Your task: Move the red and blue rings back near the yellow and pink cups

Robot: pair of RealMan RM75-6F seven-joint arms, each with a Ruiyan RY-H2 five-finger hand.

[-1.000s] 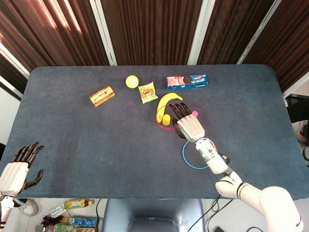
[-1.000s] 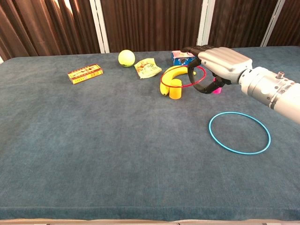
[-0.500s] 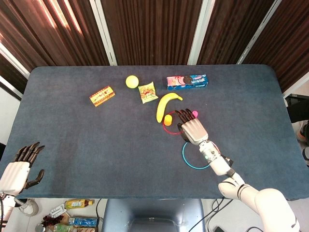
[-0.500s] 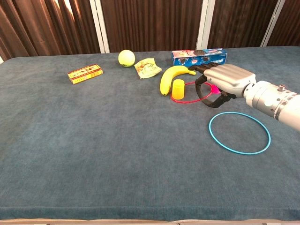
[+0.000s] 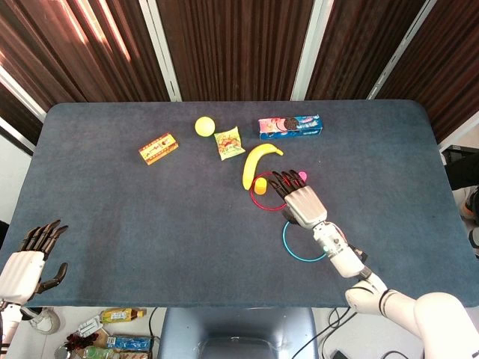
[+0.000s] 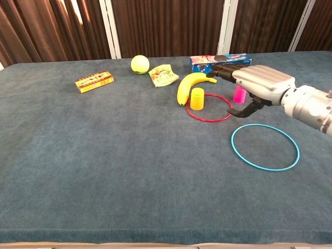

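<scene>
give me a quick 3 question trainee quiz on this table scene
1. True or false: the thin red plastic ring lies flat on the table, and the right hand holds nothing.
2. Which ring lies nearer the small yellow plastic cup: A) red, B) the thin blue plastic ring?
3. Fill in: the small pink plastic cup stands ___ the red ring.

Key: 1 true; 2 A; 3 outside

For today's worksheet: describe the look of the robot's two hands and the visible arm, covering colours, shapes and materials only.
Both the right hand and the left hand have a pale silver-white, boxy back and slim black fingers. The right forearm is a silvery cylinder in ringed segments, widening into a smooth white shell near the elbow.
</scene>
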